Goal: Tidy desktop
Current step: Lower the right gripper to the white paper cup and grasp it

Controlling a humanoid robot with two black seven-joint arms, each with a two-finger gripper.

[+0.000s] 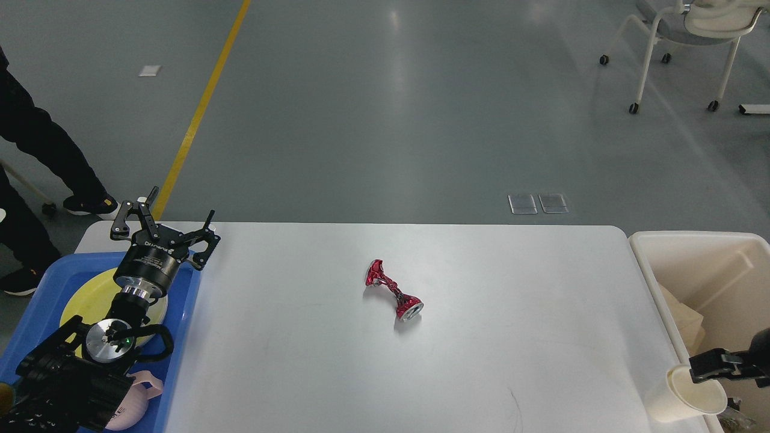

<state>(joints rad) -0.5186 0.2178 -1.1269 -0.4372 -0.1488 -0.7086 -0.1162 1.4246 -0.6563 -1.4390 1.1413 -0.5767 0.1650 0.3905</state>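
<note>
The white desktop [493,349] holds a crushed red can [394,290] lying on its side near the middle. My left gripper [180,207] is open and empty, held above the far end of the blue tray [180,337] at the table's left edge, well left of the can. My right gripper [701,367] comes in at the lower right and is shut on the rim of a white paper cup [683,400]. The cup is tilted with its mouth to the right, at the desktop's right edge beside the beige bin [646,264].
The blue tray holds a yellow plate [81,300] and a pink cup [135,403], partly hidden by my left arm. The beige bin holds cardboard-coloured pieces [683,319]. A person's legs [42,156] stand at the far left. A wheeled chair [686,36] is at the back right.
</note>
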